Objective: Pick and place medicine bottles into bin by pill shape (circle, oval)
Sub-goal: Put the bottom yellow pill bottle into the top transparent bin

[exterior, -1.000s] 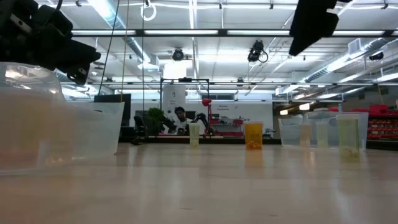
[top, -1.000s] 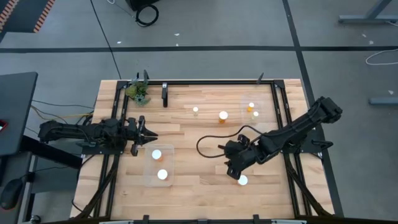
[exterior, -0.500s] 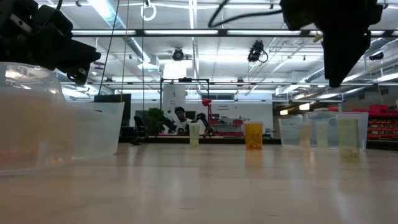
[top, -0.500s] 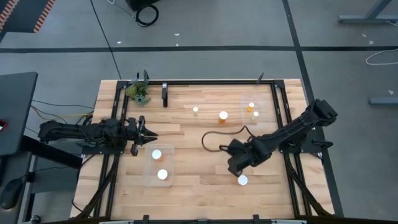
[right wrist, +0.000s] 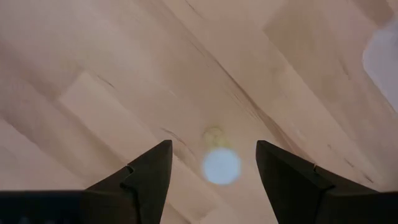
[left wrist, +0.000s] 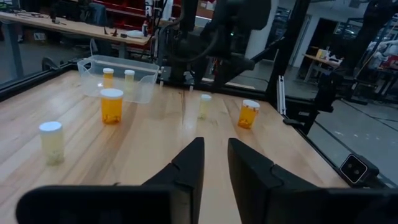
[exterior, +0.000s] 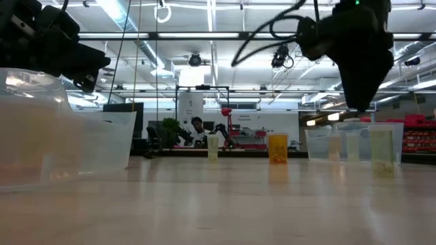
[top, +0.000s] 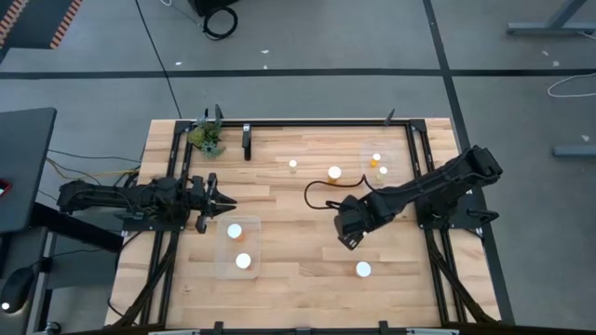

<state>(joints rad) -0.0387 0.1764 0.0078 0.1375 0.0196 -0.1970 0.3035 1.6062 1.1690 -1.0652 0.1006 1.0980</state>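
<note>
Right wrist view: we are seeing our right gripper (right wrist: pixel 211 163) holding its two dark fingers (right wrist: pixel 146 174) spread wide and empty above bare wood, with one white-capped medicine bottle (right wrist: pixel 221 165) showing between them, standing on the table (right wrist: pixel 93 56) well below. From the high view we are hanging that right gripper (top: pixel 347 238) over the table's right-centre, near that lone bottle (top: pixel 363 270) but apart from it, toward the near edge.

Our left gripper (top: pixel 220 207) is waiting at the table's left side, its fingers (left wrist: pixel 186 163) parted by a narrow gap and holding nothing, pointing toward the table's middle. It is hovering just beside the far edge of a clear bin (top: pixel 223 270), where two bottles (top: pixel 235 230) (top: pixel 244 261) are sitting.

Farther off, two more bottles are standing loose on the wood near the far rail: a pale one (top: pixel 292 165) and an amber one with a wider cap (top: pixel 334 172). A second clear bin (top: pixel 365 164) at the far right is holding another pair of bottles (top: pixel 376 159) (top: pixel 383 171). A small green plant (top: pixel 206 138) is sitting at the far left corner. In the low view, a person (exterior: pixel 196 125) is showing far off in the room behind the table.
</note>
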